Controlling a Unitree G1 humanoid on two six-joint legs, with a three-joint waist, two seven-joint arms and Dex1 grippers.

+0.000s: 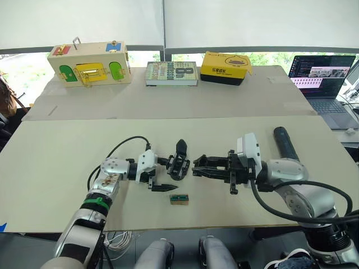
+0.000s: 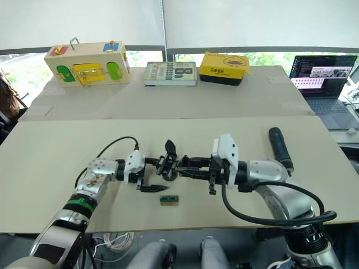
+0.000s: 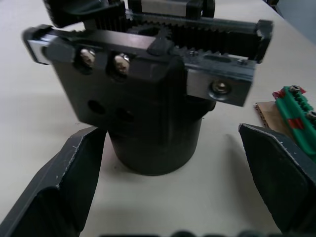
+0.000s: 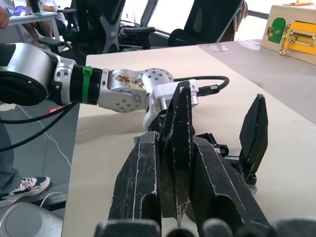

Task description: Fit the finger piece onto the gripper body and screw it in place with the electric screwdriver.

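gripper body is a chunky black block on a rounded cylindrical base, standing upright mid-tabletop toward the near edge; left wrist view shows a toothed rack across its top, two silver screws and two empty holes on the bracket face, one more screw on the end plate. One black finger already stands up from its top. left gripper has its fingers spread wide either side of the body's base, one finger just touching or nearly touching it, other well apart. right gripper reaches in from the right, fingers pressed onto the finger piece, a dark scuffed tapered wedge held point-up, close against the gripper body. electric screwdriver is a thick matte black cylinder lying on the tabletop behind the right arm, toward the right edge, bit not visible. Small green-topped tan block lies near the front edge, just in front of the left gripper. Along the far edge: wooden latch box, book, yellow box; contents can't tell. Laptop open at far right. Right wrist view adds office chairs beyond the table
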